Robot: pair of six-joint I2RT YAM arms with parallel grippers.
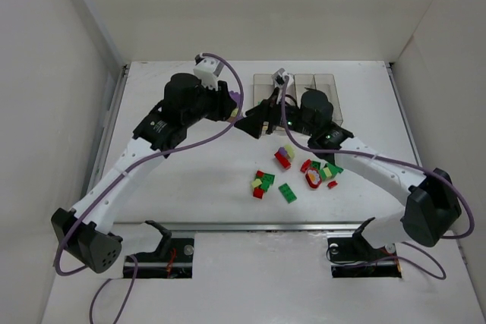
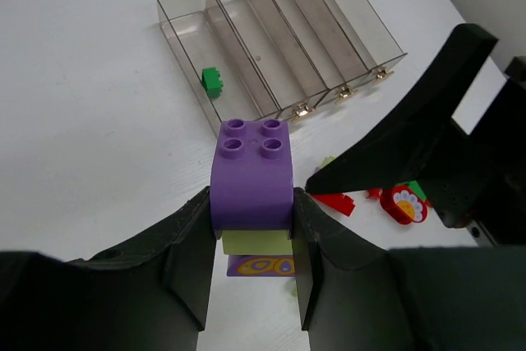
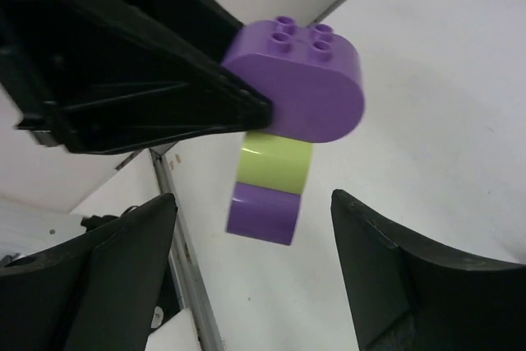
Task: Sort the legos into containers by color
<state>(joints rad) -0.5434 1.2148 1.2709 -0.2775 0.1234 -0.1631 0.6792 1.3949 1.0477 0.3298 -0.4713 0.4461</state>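
I find the left end effector (image 2: 251, 232) clamped on the top purple brick (image 2: 251, 172) of a three-brick stack, held above the surface (image 2: 90, 121) short of the containers (image 2: 185, 47). The stack's long axis runs down from that grip. Its yellow-green brick (image 3: 275, 166) and lower purple brick (image 3: 261, 213) point into the gap of the right end effector (image 3: 253, 228), whose jaws are spread wide and touch nothing, so I judge the right arm best placed to pull them off.

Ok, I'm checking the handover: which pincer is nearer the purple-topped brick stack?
Left. The left pincer is shut on the stack; the right pincer is open, straddling the stack's lower end without touching.
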